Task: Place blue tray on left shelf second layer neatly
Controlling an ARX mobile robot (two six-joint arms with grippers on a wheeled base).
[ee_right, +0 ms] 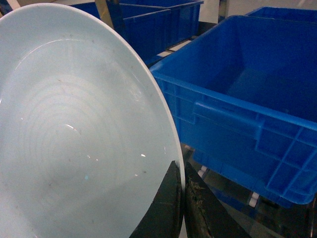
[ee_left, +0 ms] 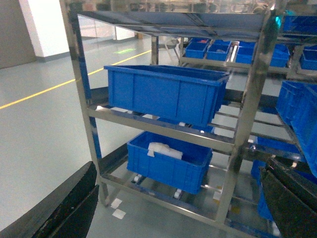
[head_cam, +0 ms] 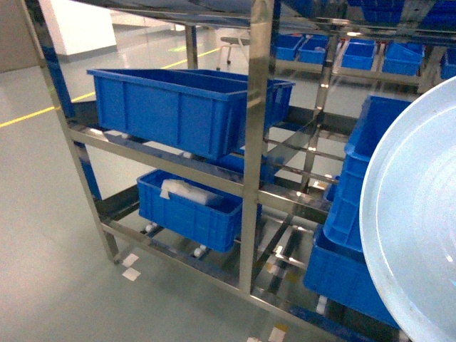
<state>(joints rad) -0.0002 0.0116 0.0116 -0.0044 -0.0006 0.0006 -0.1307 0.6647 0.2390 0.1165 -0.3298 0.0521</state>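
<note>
The blue tray (head_cam: 417,221) is a pale round dish held on edge at the right of the head view, in front of stacked crates. In the right wrist view the blue tray (ee_right: 74,129) fills the left half, and my right gripper (ee_right: 182,183) is shut on its rim, one black finger on each face. The left shelf (head_cam: 256,142) is a shiny steel rack with several tiers; the left wrist view shows the left shelf (ee_left: 247,99) ahead of it. My left gripper (ee_left: 181,168) is open and holds nothing, with its fingers (ee_left: 64,208) at the frame's lower corners. Neither gripper shows in the head view.
A large blue crate (head_cam: 178,107) sits on one tier of the rack, and a smaller crate (head_cam: 189,206) with a white bundle (head_cam: 182,191) sits on the tier below. More blue crates (head_cam: 356,185) stand stacked at the right, close behind the tray. Grey floor (head_cam: 50,214) lies to the left.
</note>
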